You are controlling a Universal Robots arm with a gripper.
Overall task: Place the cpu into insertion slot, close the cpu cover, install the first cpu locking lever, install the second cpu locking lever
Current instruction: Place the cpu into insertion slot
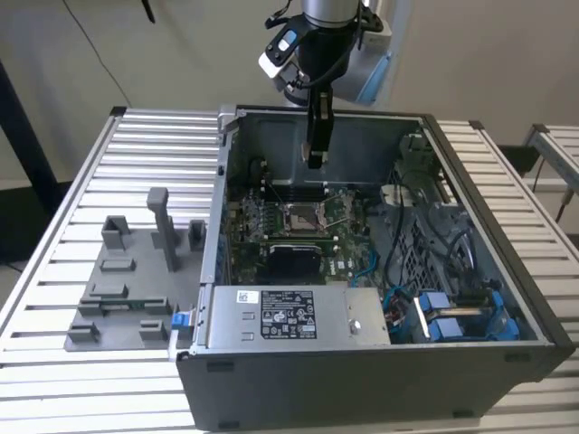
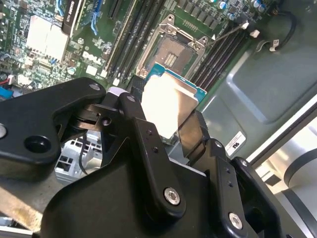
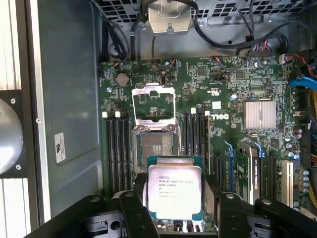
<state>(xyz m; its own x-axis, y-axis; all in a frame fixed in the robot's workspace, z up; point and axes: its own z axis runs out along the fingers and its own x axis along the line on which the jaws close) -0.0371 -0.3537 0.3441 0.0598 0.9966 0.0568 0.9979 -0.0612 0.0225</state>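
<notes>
One chip [image 3: 174,191] sits clenched in the hand [image 1: 314,155], hanging at twelve o'clock of the bare socket [image 1: 301,215] in the exterior view; cover [image 3: 153,89] raised, leaving entry free.

Open computer case [image 1: 380,389] on a slatted counter [image 1: 136,154]. The end effector [image 1: 315,158], clamped on a chip [image 3: 174,191], hangs inside the case's open top, above the board and near the socket [image 3: 156,145]. Open air lies between chip and socket. The cover [image 3: 154,101] is folded back along one socket edge. Memory slots [image 3: 116,148] flank the socket closely on two sides. Mostly black cables [image 1: 396,262] crowd the exterior view's right, and a grey box [image 1: 280,315] walls the near side.
</notes>
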